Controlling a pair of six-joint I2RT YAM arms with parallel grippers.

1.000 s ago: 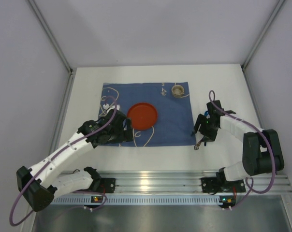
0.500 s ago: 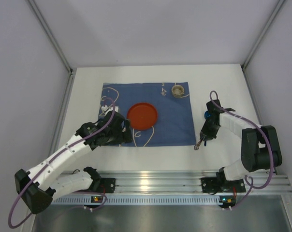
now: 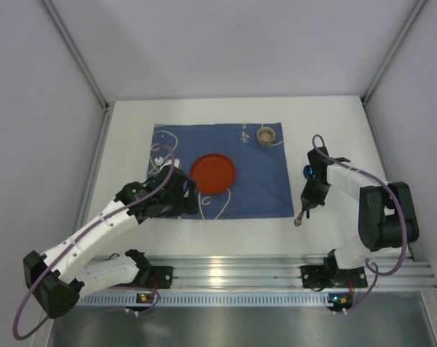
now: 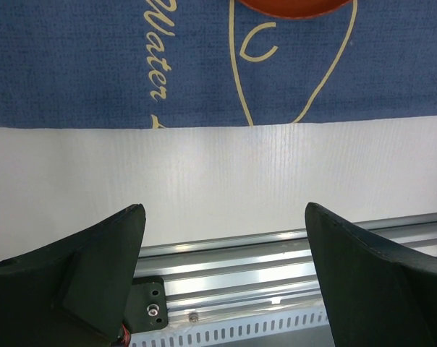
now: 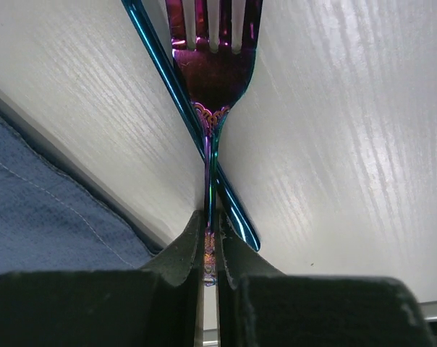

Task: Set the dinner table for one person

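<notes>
Since a second ago the right gripper (image 5: 211,253) has clamped shut on the handle of an iridescent purple fork (image 5: 213,69). It holds it just right of the blue mat (image 3: 255,181), over the white dinner table (image 3: 334,123) that the mat lies on. A slim blue handle (image 5: 164,79) crosses beneath the fork. The left gripper (image 4: 224,217) hangs wide open over the mat's near edge, where cream script (image 4: 157,54) reads "Water". A red plate (image 3: 213,173) sits mid-mat.
</notes>
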